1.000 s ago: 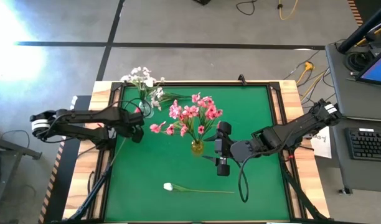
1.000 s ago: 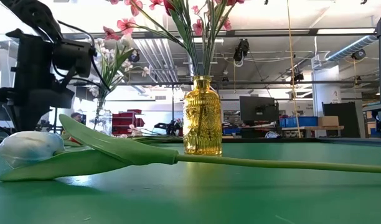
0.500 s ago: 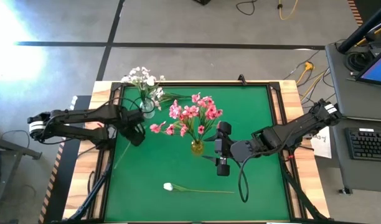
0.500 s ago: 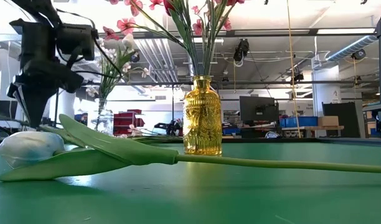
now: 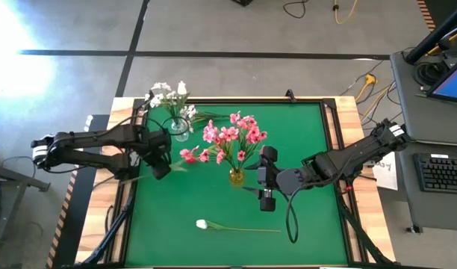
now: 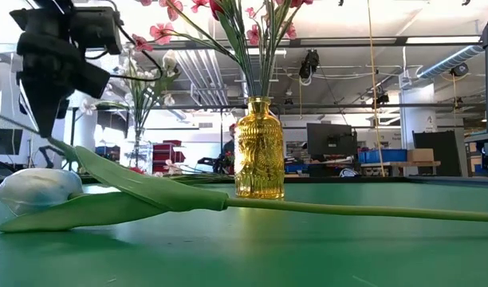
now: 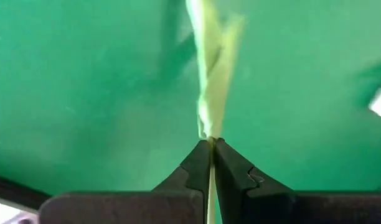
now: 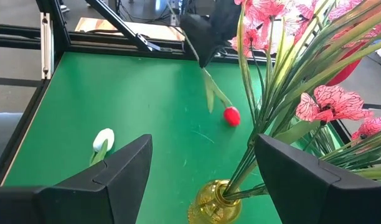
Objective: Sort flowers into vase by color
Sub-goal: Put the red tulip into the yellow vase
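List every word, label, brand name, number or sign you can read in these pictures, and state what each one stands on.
None can be read.
The sheet of paper beside the table's right edge carries dark marks, too small to read.
The keyboard keys are too small to read.
The yellow vase shows embossed relief, but no lettering can be made out.

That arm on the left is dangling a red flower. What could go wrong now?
The left gripper holds the red tulip only by its thin stem, so it might slip or swing. The bloom hangs close to the pink flowers and could snag them, perhaps tipping the narrow yellow vase.
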Robot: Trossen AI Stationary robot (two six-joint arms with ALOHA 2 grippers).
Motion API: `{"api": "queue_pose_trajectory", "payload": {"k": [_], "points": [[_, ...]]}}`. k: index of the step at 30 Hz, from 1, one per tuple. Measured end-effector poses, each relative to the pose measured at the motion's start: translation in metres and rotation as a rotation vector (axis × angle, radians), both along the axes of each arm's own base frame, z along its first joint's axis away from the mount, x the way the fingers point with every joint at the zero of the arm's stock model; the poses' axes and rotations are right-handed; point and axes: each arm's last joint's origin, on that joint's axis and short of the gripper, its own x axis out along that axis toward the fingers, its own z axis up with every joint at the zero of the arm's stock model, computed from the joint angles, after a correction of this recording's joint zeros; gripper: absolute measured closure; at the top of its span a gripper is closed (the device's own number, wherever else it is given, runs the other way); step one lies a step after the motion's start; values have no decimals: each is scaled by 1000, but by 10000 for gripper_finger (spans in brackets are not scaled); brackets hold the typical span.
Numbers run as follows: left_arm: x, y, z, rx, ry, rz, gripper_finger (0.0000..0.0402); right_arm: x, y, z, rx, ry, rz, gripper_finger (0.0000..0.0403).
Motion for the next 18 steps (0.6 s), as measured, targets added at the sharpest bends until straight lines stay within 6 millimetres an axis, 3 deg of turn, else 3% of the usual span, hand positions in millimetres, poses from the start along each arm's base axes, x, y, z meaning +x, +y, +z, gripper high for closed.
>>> {"api": "queue_pose_trajectory", "payload": {"k": [12,18], "points": [[12,-23,37,23,-485,-295,401,0,0,0,-11,2,6,126],[5,-29,44,165,-546,-251,401,0,0,0,-16,2,8,126]]}}
